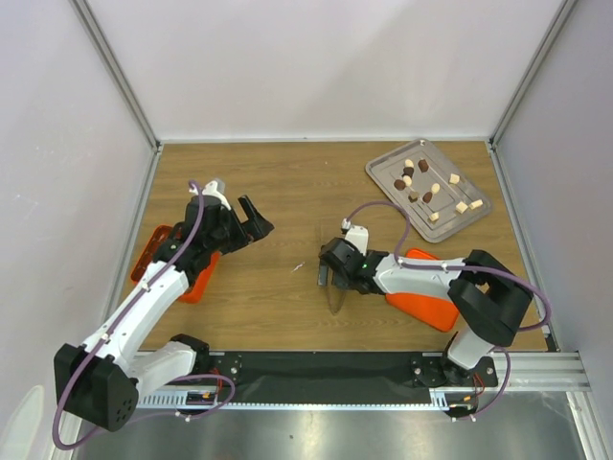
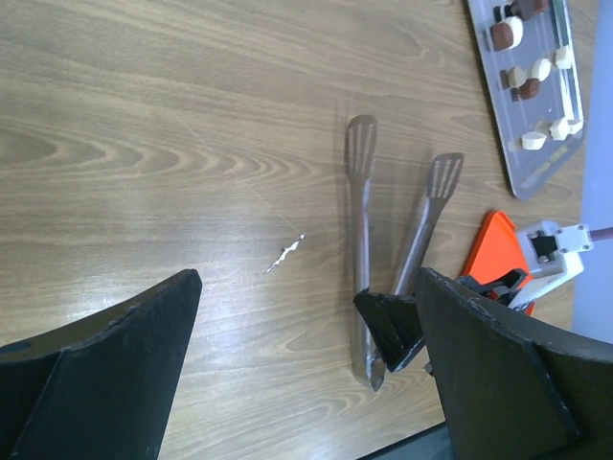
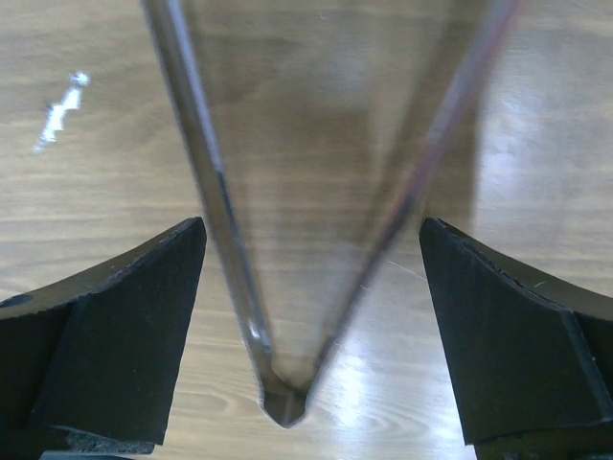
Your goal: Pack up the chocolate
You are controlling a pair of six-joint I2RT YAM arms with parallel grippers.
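The chocolate (image 1: 400, 184) lies as small brown and cream pieces on a metal tray (image 1: 387, 169) at the back right; the left wrist view shows the chocolate (image 2: 505, 34) too. Thin metal tongs (image 1: 334, 290) lie flat on the table in the middle. My right gripper (image 1: 329, 276) is low over them and open. In the right wrist view the tongs' hinge end (image 3: 284, 398) sits between the two black fingers (image 3: 124, 335), and no contact shows. My left gripper (image 1: 256, 221) hangs open and empty above the table, left of centre.
An orange box (image 1: 170, 261) sits under my left arm near the table's left edge. A flat orange piece (image 1: 427, 295) lies under my right arm. A small white scrap (image 2: 285, 254) lies on the wood left of the tongs (image 2: 362, 230).
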